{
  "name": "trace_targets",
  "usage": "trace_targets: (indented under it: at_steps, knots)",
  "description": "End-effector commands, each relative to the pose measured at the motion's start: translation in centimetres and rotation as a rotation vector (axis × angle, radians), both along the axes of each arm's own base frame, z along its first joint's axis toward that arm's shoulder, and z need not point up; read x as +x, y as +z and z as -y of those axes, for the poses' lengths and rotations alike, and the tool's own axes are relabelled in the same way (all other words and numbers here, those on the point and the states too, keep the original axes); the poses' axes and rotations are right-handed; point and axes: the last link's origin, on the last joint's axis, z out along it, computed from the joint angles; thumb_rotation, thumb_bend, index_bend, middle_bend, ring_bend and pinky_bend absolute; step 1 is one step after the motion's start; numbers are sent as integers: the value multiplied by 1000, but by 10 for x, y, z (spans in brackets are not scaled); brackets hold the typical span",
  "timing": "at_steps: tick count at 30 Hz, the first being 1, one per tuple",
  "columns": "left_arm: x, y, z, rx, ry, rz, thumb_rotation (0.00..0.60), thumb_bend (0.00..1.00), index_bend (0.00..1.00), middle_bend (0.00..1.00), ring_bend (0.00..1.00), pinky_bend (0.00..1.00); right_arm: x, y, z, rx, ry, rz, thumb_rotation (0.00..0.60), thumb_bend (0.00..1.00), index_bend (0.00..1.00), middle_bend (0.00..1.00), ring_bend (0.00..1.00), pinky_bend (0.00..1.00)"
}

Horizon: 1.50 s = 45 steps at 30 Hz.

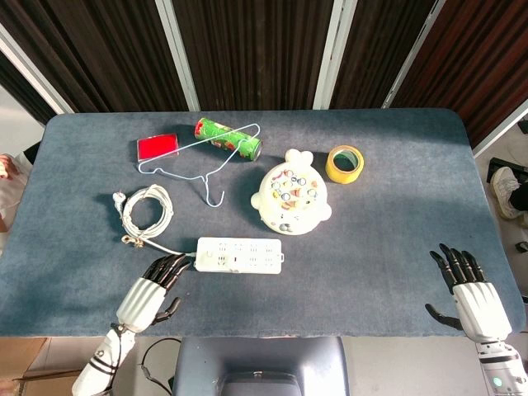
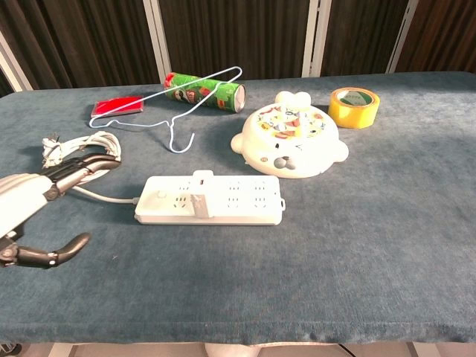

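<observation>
Head view: left hand (image 1: 153, 290) hovers over the near tabletop (image 1: 379, 214) edge, fingers spread, holding nothing, fingertips just short of the white power strip (image 1: 239, 255) and its cord. Whether they touch the cord is hard to tell. Right hand (image 1: 469, 293) sits at the near right corner, fingers apart, nothing in it, wrist cut off by the frame. Coiled cable (image 1: 147, 211) lies left of the strip.

Chest view: left hand (image 2: 33, 204) enters from the left edge, partly cropped, and hides part of the coiled cable (image 2: 74, 149). Power strip (image 2: 210, 200) is fully visible mid-tabletop. Right hand is out of frame here.
</observation>
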Motion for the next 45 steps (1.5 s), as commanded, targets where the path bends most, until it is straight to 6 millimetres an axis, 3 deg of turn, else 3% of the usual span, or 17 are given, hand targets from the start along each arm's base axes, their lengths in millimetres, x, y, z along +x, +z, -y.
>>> trace_targets:
  at_steps: [1,7,12,20,35,40,45]
  knots:
    - [18,-24,-16,27,-23,-14,600,414,0,18,1,114,0,0,1,0,-2,0,600,325,0,5,0,0]
    - [32,-44,-27,47,-37,-16,600,402,0,18,1,114,0,0,1,-2,-4,-1,600,326,0,5,0,0]
    - [59,-73,-41,62,-51,-46,600,395,0,19,1,114,-1,1,2,0,-16,1,600,325,0,5,0,0]
    - [77,-100,-50,69,-68,-120,600,394,0,24,1,114,-2,5,2,0,-30,11,600,325,0,5,0,0]
    - [88,-115,-61,135,-73,-165,600,391,1,79,56,119,-3,10,1,3,-37,26,600,326,0,5,0,0]
    - [91,-115,-61,141,-74,-148,600,409,96,196,174,204,-3,9,1,5,-36,26,600,326,0,5,0,0]
    - [93,-117,-59,134,-72,-128,600,450,190,290,265,399,-3,9,1,6,-36,25,600,326,0,5,0,0]
